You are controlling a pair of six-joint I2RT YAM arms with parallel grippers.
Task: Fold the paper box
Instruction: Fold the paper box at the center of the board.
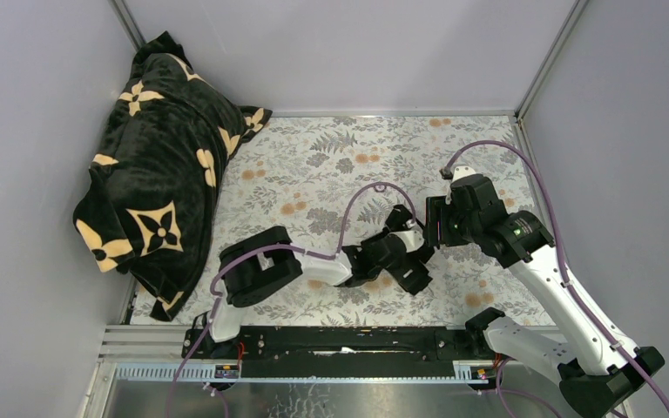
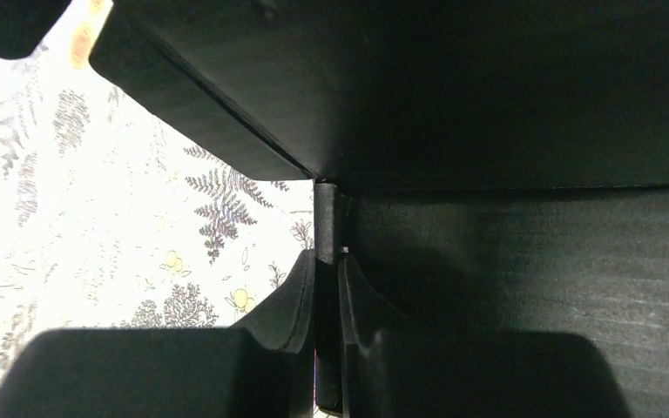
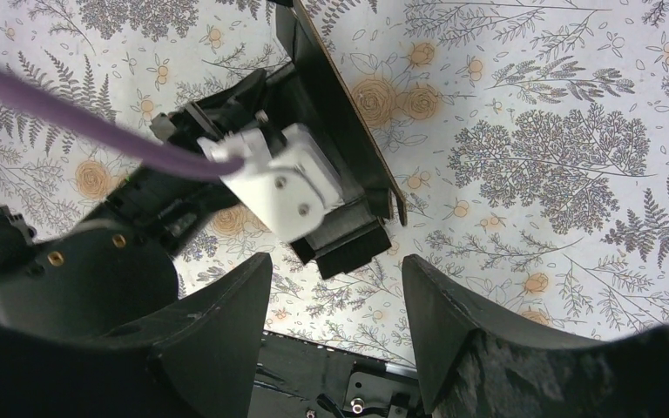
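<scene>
**Paper box: position, grip and clearances**

Paper box point(image 3: 341, 131) sits right of centre on the counter point(image 1: 331, 148), between the two claws. In the right wrist view, one long panel stands up on edge, with a tan line along its cut edge. It cannot be told whether its lower edge touches the counter.

1. Left claw point(image 2: 327, 279): pressed together on a thin flap of the paper box. The card's edge runs straight between the two fingers point(image 2: 292, 305). Two larger black panels meet at a crease just above the grip and fill the upper and right part of that view.
2. Right claw point(image 3: 335, 266): spread wide, with nothing between its fingers. It hangs just beside the upright panel and the left claw.

Clearances: pale walls close the counter at the back, left and right. A black blanket point(image 1: 157, 174) with cream flower motifs fills the far-left corner and overhangs the left edge. Bare floral surface lies between the blanket and the claws, and behind them. A black mounting rail point(image 1: 340, 344) runs along the near edge.
</scene>
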